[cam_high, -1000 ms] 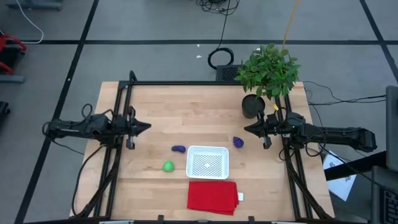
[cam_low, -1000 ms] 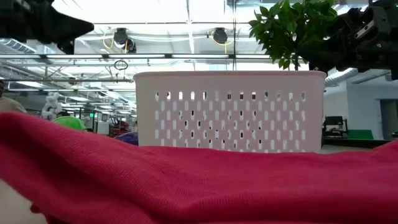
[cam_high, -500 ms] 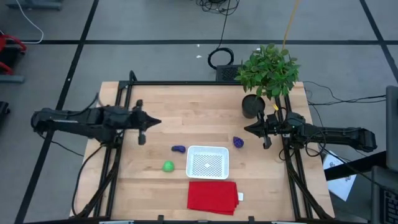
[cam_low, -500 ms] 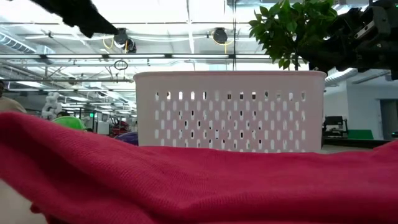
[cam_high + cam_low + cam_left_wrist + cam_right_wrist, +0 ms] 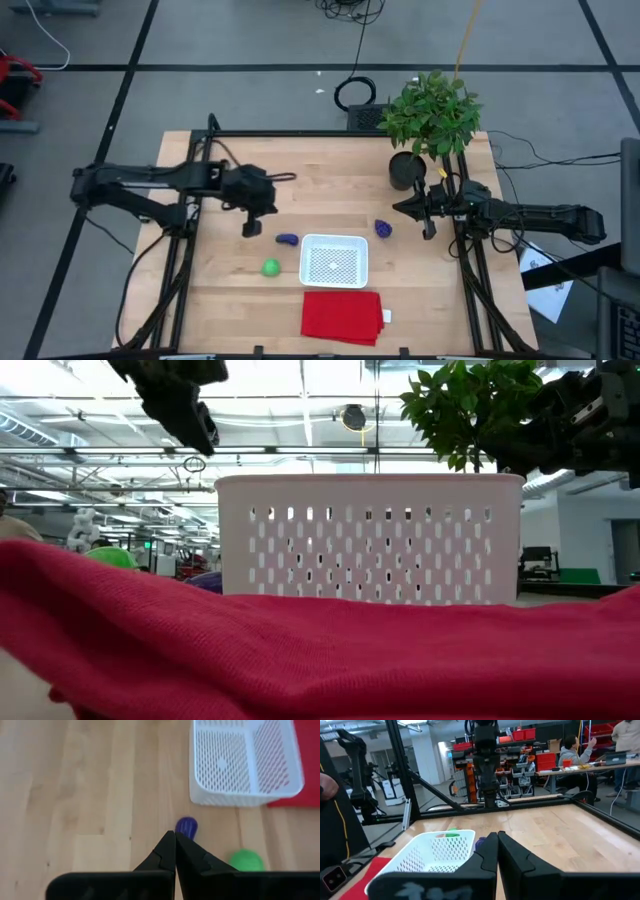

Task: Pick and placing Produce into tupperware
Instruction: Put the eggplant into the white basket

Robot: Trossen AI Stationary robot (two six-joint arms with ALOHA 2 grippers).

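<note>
One dark purple lump (image 5: 287, 240) lies on the wood just left of the white tupperware (image 5: 334, 260). The green ball (image 5: 270, 267) lies nearer the near edge, and a second purple lump (image 5: 383, 229) sits at the tupperware's far right corner. My left gripper (image 5: 249, 229) is shut and hangs above the table, left of the first lump. In the left wrist view its shut tips (image 5: 174, 834) point down beside that lump (image 5: 186, 826), with the ball (image 5: 246, 860) close by. My right gripper (image 5: 398, 208) is shut and waits at the right, next to the second lump.
A red cloth (image 5: 341, 315) lies flat against the tupperware's near side. A leafy potted plant (image 5: 432, 115) stands at the far right corner, behind my right arm. Black frame rails (image 5: 190, 250) run along both table sides. Bare wood lies across the table's far half.
My left arm has swung from the table's left edge toward the middle, nearing the left purple lump, and its gripper has tipped from level to pointing down. Its fingers have stayed shut. My right arm and the produce have kept still.
</note>
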